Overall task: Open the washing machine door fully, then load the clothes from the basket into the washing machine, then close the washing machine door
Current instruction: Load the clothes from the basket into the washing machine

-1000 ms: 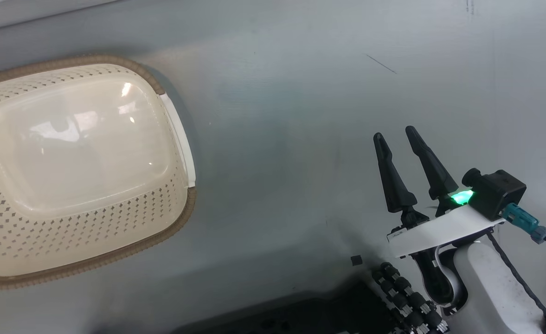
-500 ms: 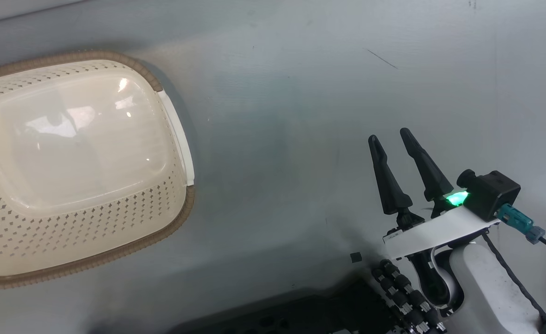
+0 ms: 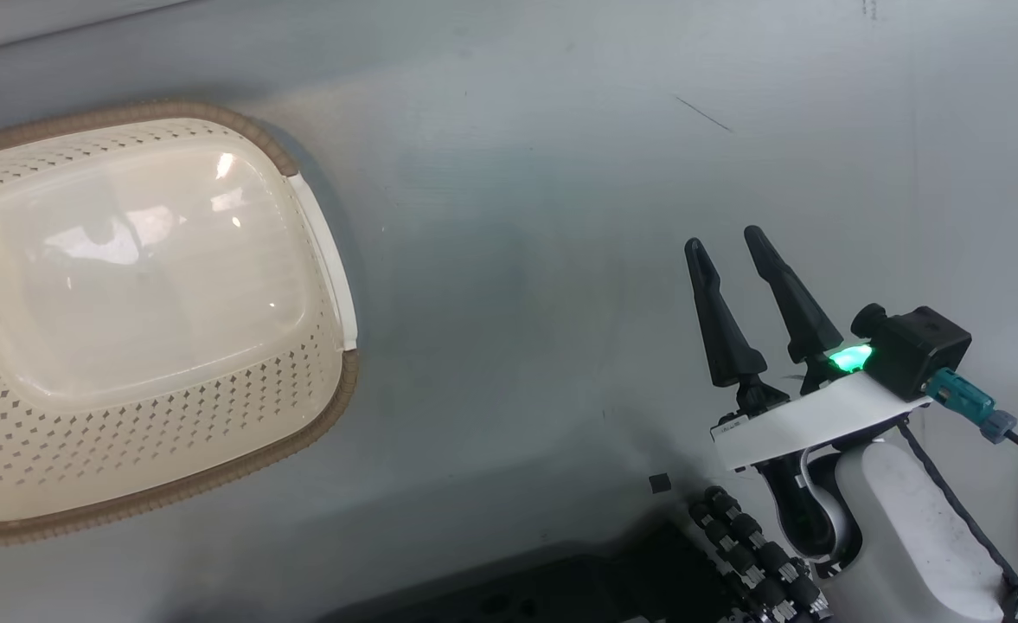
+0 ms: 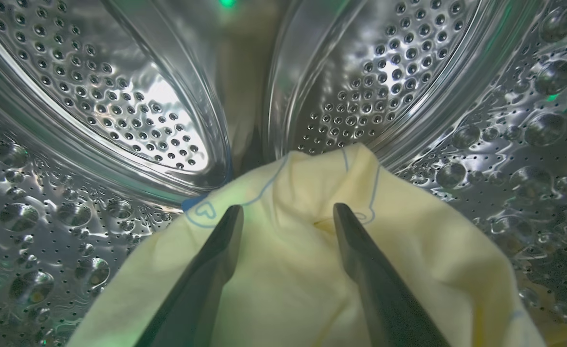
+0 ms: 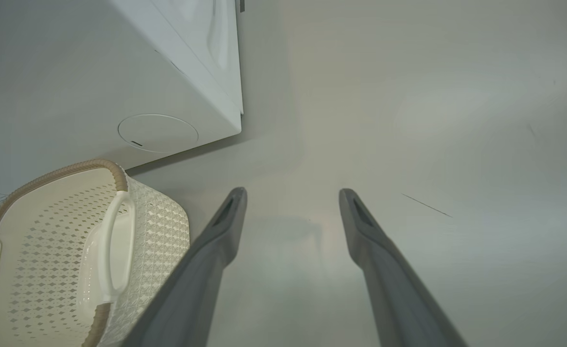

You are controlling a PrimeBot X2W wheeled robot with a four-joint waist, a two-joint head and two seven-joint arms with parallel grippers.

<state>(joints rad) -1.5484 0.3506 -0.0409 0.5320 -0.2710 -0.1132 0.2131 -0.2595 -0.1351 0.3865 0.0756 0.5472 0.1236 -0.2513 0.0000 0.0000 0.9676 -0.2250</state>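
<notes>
My left gripper (image 4: 287, 212) is deep inside the washing machine's steel drum (image 4: 119, 96), fingers spread wide with nothing pinched between them. A pale yellow garment (image 4: 288, 279) with thin blue line prints lies heaped under and between the fingers, its lower folds cut off by the frame. A small blue patch at its left edge could be print or separate cloth; I cannot tell which. My right gripper (image 3: 723, 242) hangs over the grey floor (image 3: 517, 260), fingers parted and holding nothing, well apart from the basket (image 3: 336, 407). The basket sits on the floor at my left, cut off by the frame, and I see its glossy cream bottom. From the right wrist, the washing machine (image 5: 191, 111) shows a white lower corner just behind the basket.
</notes>
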